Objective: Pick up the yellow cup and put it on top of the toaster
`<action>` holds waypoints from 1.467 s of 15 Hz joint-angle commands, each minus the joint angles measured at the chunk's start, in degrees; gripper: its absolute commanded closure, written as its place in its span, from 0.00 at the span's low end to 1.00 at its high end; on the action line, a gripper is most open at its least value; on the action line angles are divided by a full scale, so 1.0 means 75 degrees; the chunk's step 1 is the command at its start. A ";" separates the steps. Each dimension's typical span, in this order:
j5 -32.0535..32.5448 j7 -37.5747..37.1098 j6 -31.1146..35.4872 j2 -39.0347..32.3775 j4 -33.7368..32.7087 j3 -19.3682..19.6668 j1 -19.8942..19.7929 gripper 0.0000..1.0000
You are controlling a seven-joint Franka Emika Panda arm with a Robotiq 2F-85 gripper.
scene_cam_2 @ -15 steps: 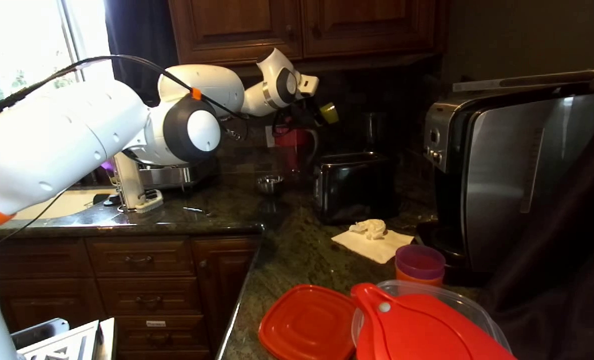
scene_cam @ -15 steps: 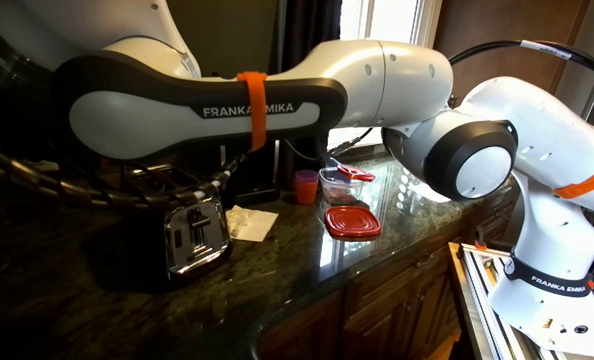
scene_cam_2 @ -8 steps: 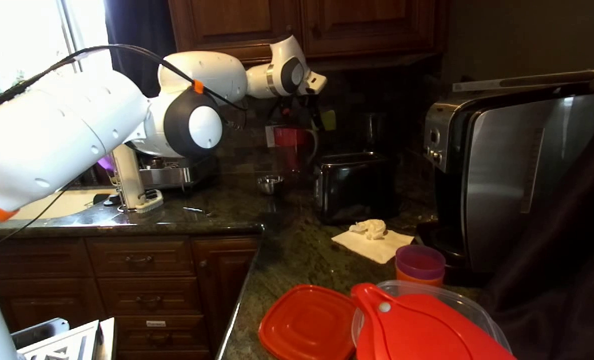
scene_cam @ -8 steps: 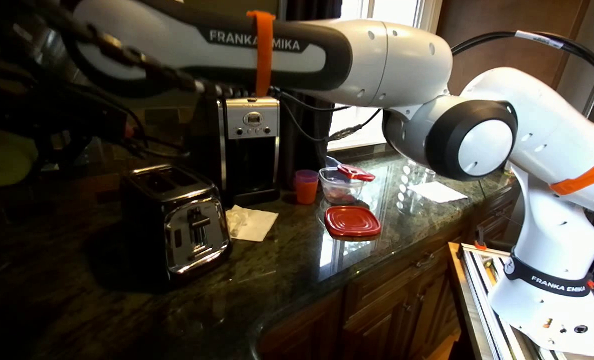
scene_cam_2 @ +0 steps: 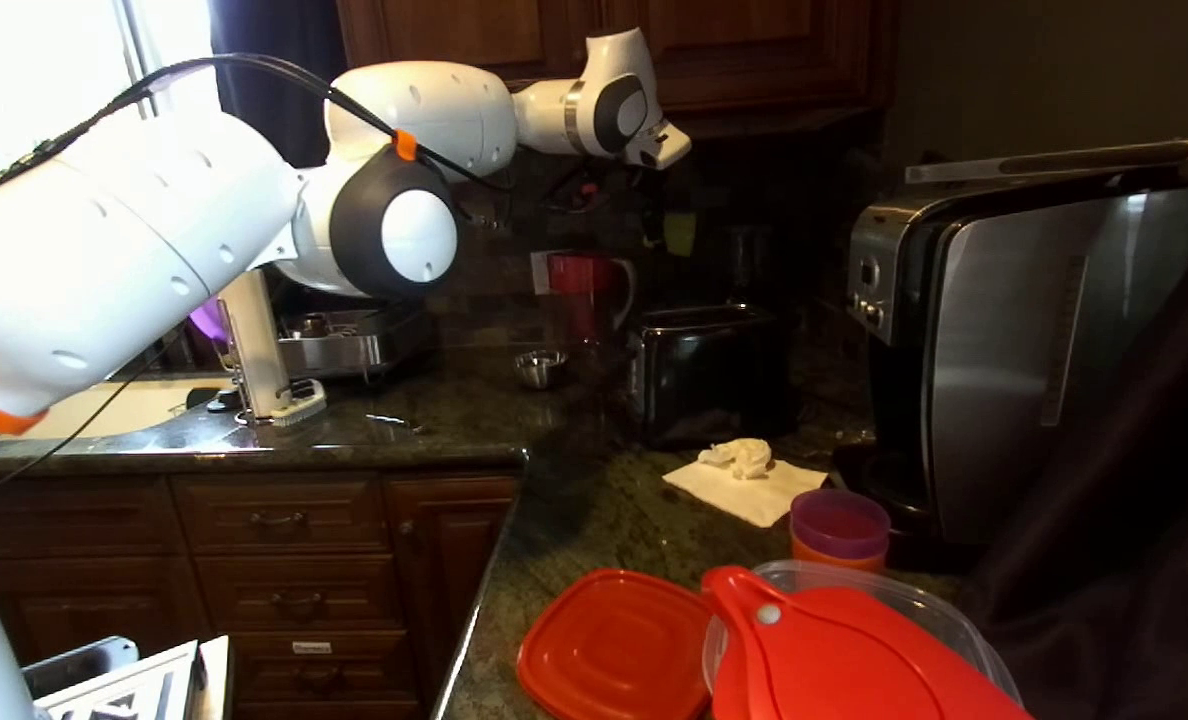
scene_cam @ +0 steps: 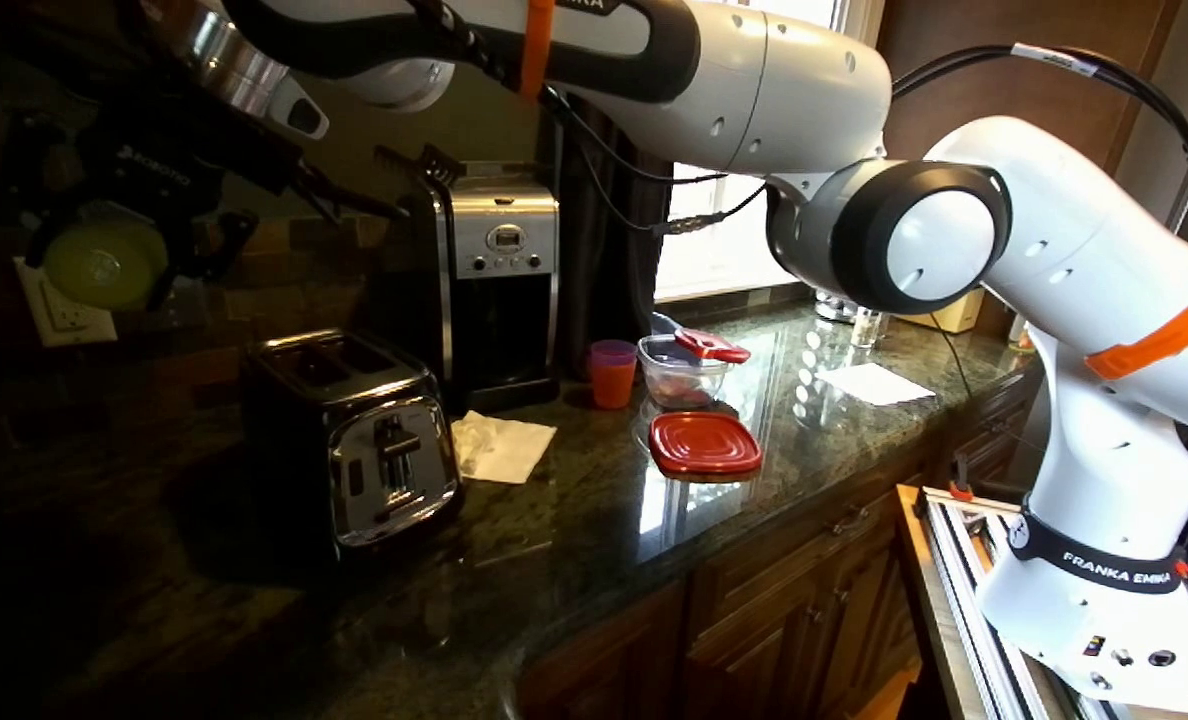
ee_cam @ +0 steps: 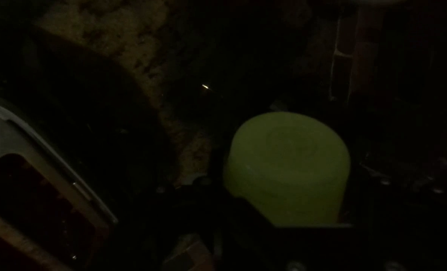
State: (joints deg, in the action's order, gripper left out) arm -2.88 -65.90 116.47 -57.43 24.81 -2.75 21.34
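As ylw cup's (ee_cam: 288,165) held, lbl (scene_cam: 155,166): ROBOTIQ

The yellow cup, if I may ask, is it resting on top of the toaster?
No, in an exterior view the yellow cup hangs in the air, with a clear gap between it and the toaster.

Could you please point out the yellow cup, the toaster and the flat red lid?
The yellow cup (ee_cam: 289,158), in the wrist view: its round end face.
The toaster (scene_cam: 367,440), in an exterior view: its chrome end panel.
The flat red lid (scene_cam: 705,443), in an exterior view: its top.
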 commanded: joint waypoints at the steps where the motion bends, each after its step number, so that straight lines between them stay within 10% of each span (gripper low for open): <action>1: -0.0224 0.0379 0.0253 0.0019 0.0071 -0.0244 -0.0128 0.54; 3: -0.0086 0.0194 0.0247 0.0085 0.0147 -0.0094 -0.0091 0.54; 4: -0.0091 0.0214 0.0290 0.0088 0.0147 -0.0103 -0.0093 0.29; 6: -0.0088 0.0214 0.0290 0.0087 0.0147 -0.0099 -0.0094 0.29; 7: -0.0088 0.0214 0.0290 0.0087 0.0147 -0.0097 -0.0094 0.54; 15: -0.0185 0.3624 -0.2591 0.0606 0.0364 -0.0419 -0.0660 0.54; 22: 0.0160 0.3936 -0.3200 0.0605 0.0213 0.0119 -0.0778 0.54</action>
State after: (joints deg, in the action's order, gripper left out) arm -3.40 -35.03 93.14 -53.84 24.83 -4.46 14.98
